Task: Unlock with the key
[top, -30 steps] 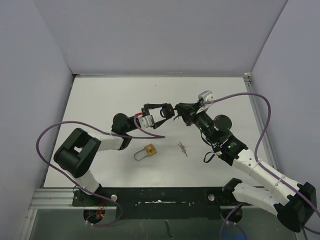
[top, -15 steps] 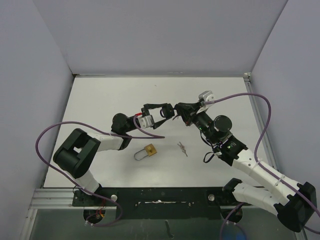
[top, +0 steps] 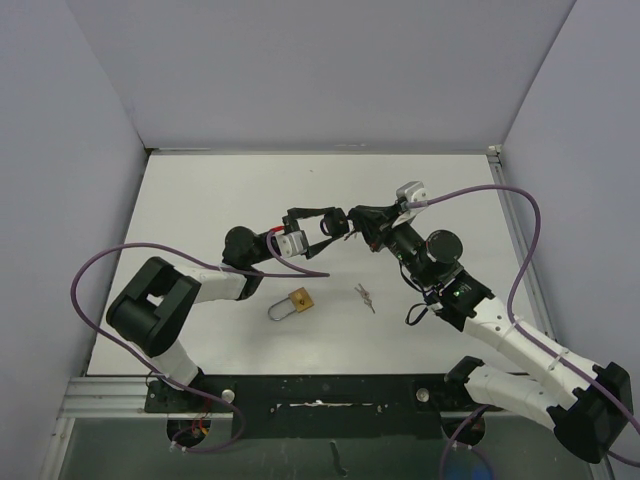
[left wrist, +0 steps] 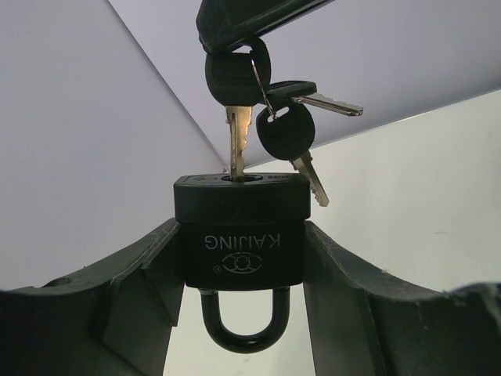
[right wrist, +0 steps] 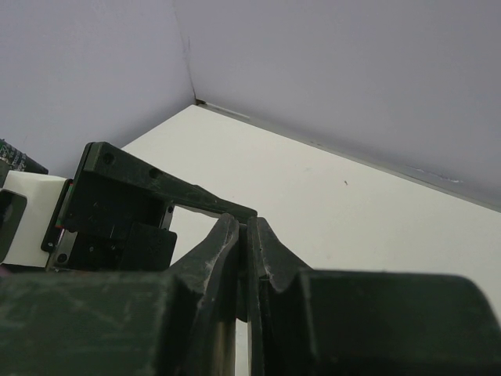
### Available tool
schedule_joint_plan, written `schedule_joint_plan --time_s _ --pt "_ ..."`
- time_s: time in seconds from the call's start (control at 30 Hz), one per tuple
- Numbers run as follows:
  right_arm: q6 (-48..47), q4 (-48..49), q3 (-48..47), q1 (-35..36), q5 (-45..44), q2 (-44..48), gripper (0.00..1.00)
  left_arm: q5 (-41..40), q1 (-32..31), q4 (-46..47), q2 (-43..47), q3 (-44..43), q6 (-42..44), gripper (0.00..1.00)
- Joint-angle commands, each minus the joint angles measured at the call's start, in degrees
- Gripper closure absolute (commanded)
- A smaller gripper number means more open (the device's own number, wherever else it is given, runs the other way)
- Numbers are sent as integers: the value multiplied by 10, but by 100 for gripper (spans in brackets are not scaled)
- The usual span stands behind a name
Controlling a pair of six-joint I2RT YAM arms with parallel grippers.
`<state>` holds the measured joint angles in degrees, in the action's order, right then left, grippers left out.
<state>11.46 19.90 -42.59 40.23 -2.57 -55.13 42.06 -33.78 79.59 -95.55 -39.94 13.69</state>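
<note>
A white table is seen from above. It is closed in by three plain pale purple walls: a back wall, a left wall and a right wall. A silver metal rail is fixed along the near edge. Everything is lit softly and evenly.
</note>
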Motion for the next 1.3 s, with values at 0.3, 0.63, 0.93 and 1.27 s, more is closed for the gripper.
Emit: schedule_joint_plan --time_s 0.3,0.63,0.93,1.27 --pt "11 30 -2 9 -17 -2 100 -12 -1 71 48 -17 3 100" --pt "35 -9 -15 9 -30 -3 100 -41 -9 71 50 -22 22 100" --pt "44 -35 -37 15 -30 -18 100 -77 -20 71 39 -26 25 100" --pt "48 -61 -44 21 -33 -30 100 -105 -22 72 40 -31 2 100"
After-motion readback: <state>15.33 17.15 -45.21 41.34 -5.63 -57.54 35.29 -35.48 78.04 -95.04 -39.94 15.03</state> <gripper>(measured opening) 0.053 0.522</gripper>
